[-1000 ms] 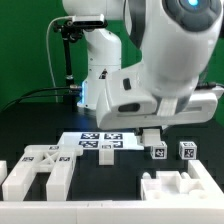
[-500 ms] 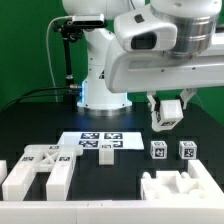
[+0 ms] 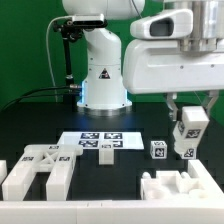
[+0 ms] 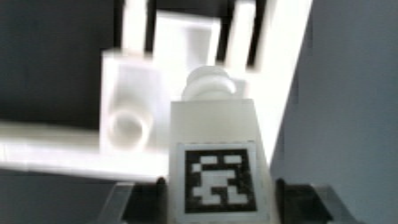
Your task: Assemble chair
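Note:
My gripper (image 3: 190, 122) is at the exterior view's right, above the table, shut on a white chair bar (image 3: 190, 120) that carries a black-and-white tag. In the wrist view the bar (image 4: 219, 130) sticks out between the two dark fingers (image 4: 150, 200), tag facing the camera, with a round peg at its far end. A small tagged cube (image 3: 158, 150) stands on the table beside it. A second tag (image 3: 188, 152) shows just under the held bar; I cannot tell whether it touches the bar. Blurred white chair parts (image 4: 160, 90) lie beneath in the wrist view.
The marker board (image 3: 100, 142) lies at mid-table in front of the robot base. Large white blocky chair parts (image 3: 35, 170) sit at the front left, and another slotted white part (image 3: 175, 188) at the front right. A white edge runs along the front.
My gripper has moved toward the exterior view's right and upward, carrying the white bar. The parts on the table have not moved.

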### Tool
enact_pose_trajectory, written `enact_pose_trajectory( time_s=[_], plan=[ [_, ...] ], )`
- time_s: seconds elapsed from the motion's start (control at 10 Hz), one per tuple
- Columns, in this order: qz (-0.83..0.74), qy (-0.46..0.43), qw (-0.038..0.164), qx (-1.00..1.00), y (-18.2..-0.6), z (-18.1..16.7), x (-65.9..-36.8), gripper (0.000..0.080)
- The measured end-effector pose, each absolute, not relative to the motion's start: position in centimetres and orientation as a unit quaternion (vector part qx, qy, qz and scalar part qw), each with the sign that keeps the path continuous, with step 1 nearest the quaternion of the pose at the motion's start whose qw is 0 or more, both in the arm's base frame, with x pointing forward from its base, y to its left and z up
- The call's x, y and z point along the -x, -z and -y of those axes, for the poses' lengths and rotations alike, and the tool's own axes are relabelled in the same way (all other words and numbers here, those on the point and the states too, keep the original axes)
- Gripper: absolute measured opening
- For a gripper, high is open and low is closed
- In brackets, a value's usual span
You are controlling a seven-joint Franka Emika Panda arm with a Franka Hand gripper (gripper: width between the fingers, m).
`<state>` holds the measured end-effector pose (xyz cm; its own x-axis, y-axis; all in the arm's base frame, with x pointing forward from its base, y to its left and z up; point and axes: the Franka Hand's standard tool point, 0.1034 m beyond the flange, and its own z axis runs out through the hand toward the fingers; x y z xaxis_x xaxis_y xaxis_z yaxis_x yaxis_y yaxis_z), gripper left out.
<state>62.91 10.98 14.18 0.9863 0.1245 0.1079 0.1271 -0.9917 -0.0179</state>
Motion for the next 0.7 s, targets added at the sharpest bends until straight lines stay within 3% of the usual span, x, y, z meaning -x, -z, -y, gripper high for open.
enact_pose_trajectory(
  time_s=[0.3, 0.5, 0.7],
  plan=[
    [0.062, 0.158, 0.024, 0.985, -13.8, -11.4, -63.4, 0.0284],
    [0.062, 0.158, 0.024, 0.985, -13.5, -11.3, -63.3, 0.0284],
    [0.061, 0.164, 0.025, 0.984, -11.7, -11.4, -63.6, 0.0284]
  ],
)
